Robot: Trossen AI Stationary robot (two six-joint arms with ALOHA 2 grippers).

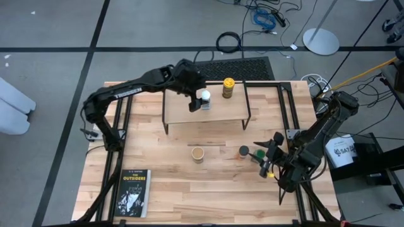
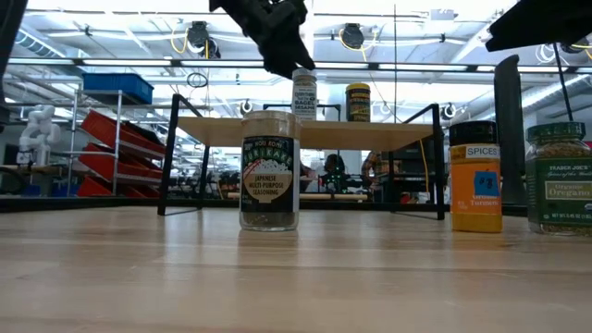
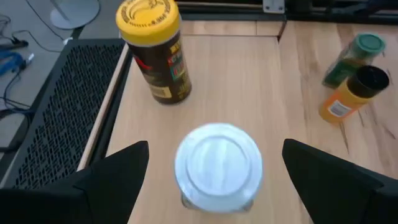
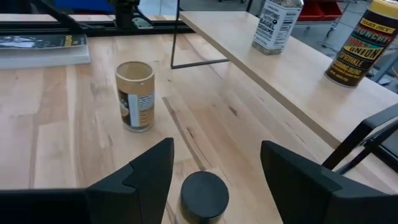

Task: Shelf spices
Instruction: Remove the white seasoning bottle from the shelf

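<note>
The shelf (image 1: 189, 116) stands at the table's far middle. On it stand a white-lidded spice jar (image 1: 205, 96) and a yellow-lidded one (image 1: 228, 85). My left gripper (image 3: 214, 149) hovers open over the white lid (image 3: 217, 165), with a finger on each side and clear of it. On the table stand a tan-lidded jar (image 1: 198, 154), an orange jar with a black lid (image 1: 243, 151) and a green-lidded jar (image 2: 558, 176). My right gripper (image 4: 216, 149) is open and raised by these two. The black lid (image 4: 204, 196) shows between its fingers, untouched.
A book (image 1: 134, 192) lies at the near left corner. A black mat (image 1: 237, 66) sits beyond the far edge. The shelf's thin black legs (image 4: 199, 62) stand well away from the tan-lidded jar (image 4: 135, 96). Bare plank shows on the shelf to the left of the white-lidded jar.
</note>
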